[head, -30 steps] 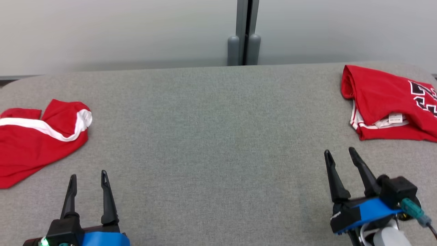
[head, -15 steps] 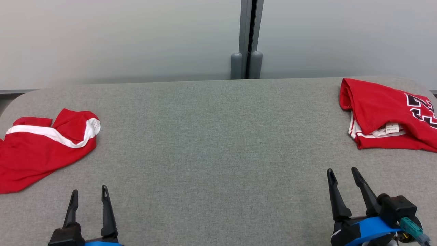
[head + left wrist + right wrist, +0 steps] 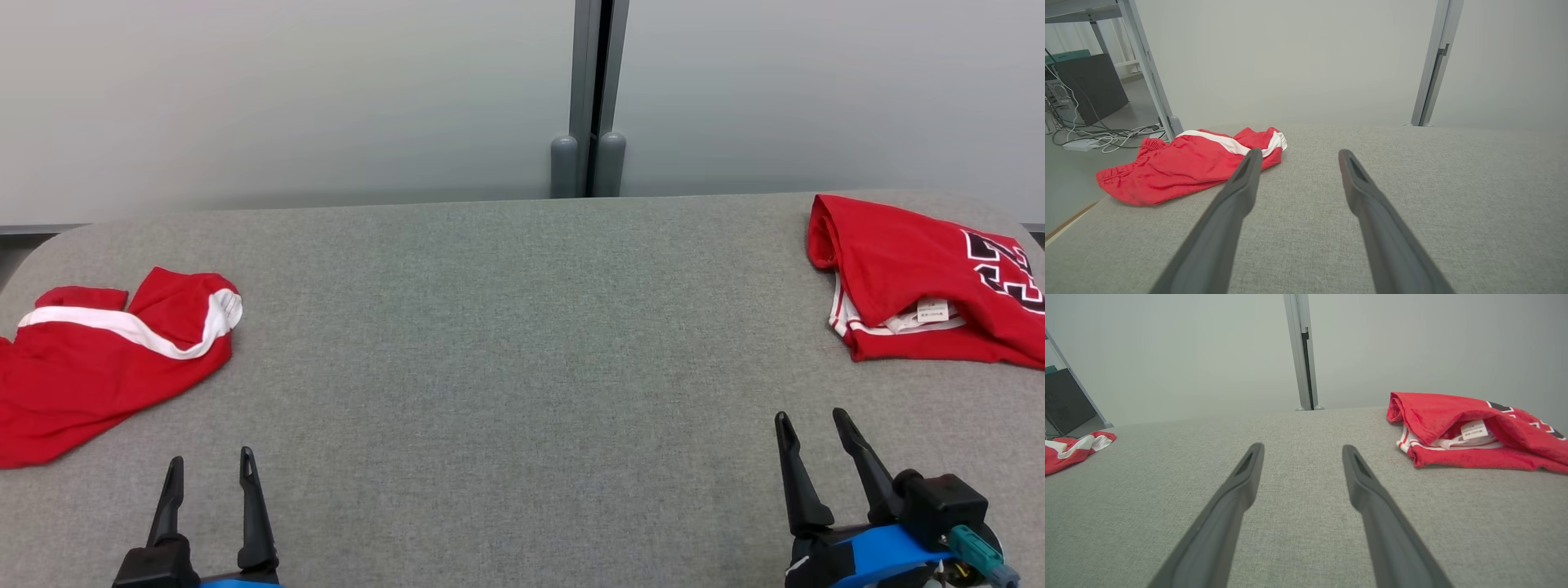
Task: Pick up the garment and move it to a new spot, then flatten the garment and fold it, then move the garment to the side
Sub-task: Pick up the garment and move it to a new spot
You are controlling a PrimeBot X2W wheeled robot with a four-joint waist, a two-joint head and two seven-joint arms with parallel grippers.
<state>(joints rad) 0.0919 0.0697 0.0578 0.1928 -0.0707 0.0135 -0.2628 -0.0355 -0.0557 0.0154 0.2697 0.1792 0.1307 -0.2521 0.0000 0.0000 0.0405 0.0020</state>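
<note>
two red garments lie on one wide grey padded surface, well apart. the middle between them is bare, so we have ample room to spread cloth flat and fold it. the folded jersey sits at the far right corner, its right part running out of the head view. the shorts lie rumpled at the left edge, and in the left wrist view their waistband reaches that edge, perhaps a little over it. we judge the shorts to be the garment to take now, since they are the unfolded piece.

our left gripper hovers over the near edge toward the left, fingers apart with nothing between them. our right gripper hovers toward the near right corner, likewise spread and empty.

the risks we see: a pinch that catches only the top layer could let the shorts slide off the left edge onto the floor, where cables lie. a long pull to the right could nudge the jersey and spoil its fold. a fingertip could also snag the small white label at the jersey's open side.
</note>
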